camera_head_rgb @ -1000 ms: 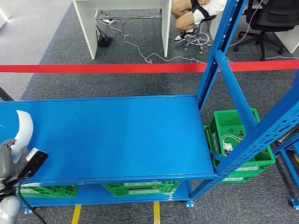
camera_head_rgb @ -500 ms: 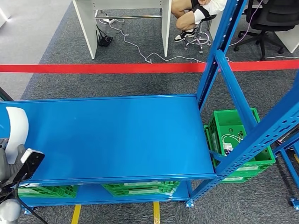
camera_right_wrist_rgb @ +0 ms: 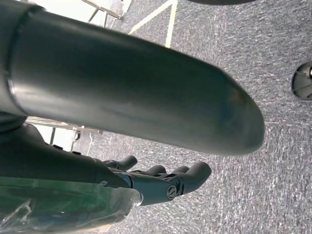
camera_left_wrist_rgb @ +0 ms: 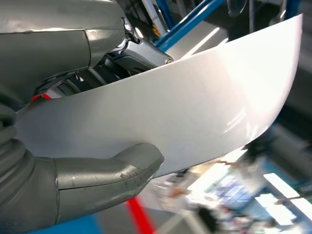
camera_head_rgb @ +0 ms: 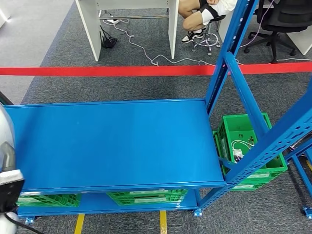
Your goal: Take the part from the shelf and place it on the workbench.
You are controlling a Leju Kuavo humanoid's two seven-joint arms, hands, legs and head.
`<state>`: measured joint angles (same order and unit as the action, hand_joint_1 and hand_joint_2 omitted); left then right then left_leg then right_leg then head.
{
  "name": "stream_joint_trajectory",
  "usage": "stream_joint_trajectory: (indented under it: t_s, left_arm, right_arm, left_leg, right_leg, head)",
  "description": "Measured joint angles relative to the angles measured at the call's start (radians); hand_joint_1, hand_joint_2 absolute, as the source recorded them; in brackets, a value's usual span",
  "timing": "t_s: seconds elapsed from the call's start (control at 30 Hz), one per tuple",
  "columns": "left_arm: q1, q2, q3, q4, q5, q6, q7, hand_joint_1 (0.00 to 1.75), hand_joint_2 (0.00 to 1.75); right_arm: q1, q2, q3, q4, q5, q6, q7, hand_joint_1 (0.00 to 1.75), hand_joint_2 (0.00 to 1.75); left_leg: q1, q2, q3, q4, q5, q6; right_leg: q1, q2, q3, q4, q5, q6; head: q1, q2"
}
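Now the smooth, curved white plastic part (camera_left_wrist_rgb: 191, 97) sits almost off the lower left edge of the head view (camera_head_rgb: 4, 127), where a second ago it stood clear over the left end of the shelf and half a second ago it had already slid nearer the frame's border. In the left wrist view it spreads as a broad, glossy, gently bowed sheet with a rounded tip, running from the lower left to the upper right of the picture. The left hand (camera_left_wrist_rgb: 73, 146) holds it: a thick grey thumb (camera_left_wrist_rgb: 121, 170) lies pressed along one face, and darker fingers (camera_left_wrist_rgb: 136, 48) close on the other side. In the head view the black camera block at that wrist (camera_head_rgb: 10, 190) has also dropped toward the lower left corner.

The flat blue painted-metal shelf deck (camera_head_rgb: 117, 141) fills the middle of the head view, unchanged, with perforated blue uprights (camera_head_rgb: 257, 146) at the right. Green slatted plastic crates (camera_head_rgb: 147, 196) sit on the tier beneath, and another green crate (camera_head_rgb: 254, 146) holding white wires stands on the floor at the right. Grey carpet (camera_head_rgb: 147, 87) carries a red tape line (camera_head_rgb: 110, 71) across the upper part. A seated person's legs (camera_head_rgb: 195, 19) show at the top.

The right hand (camera_right_wrist_rgb: 165, 180) hangs over speckled grey carpet, its dark fingers loosely curled, apart and holding nothing.
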<state>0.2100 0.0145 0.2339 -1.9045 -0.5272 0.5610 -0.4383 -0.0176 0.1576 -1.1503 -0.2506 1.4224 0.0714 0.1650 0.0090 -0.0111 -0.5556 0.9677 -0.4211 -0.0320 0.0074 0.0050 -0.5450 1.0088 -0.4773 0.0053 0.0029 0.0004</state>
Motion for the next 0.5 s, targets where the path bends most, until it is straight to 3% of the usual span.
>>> stream_joint_trajectory:
  t_s: [0.23,0.5]
  left_arm:
    - [0.033,0.002,-0.078,-0.156,0.108,-0.025,-0.085,1.75,1.75]
    - [0.046,0.011,-0.107,-0.212,0.115,-0.022,-0.114,1.75,1.75]
  right_arm:
    - [0.000,0.005,-0.007,0.000,0.006,0.000,-0.006,0.00,0.00]
    - [0.000,0.006,-0.011,0.000,0.009,0.000,-0.010,0.00,0.00]
  left_leg:
    - [0.000,0.000,0.000,0.000,0.000,0.000]
    - [0.000,0.000,0.000,0.000,0.000,0.000]
  right_leg:
    - [0.000,0.000,0.001,0.000,0.000,0.000]
    - [0.000,0.000,0.000,0.000,0.000,0.000]
  head:
    - [0.000,0.000]
    - [0.000,0.000]
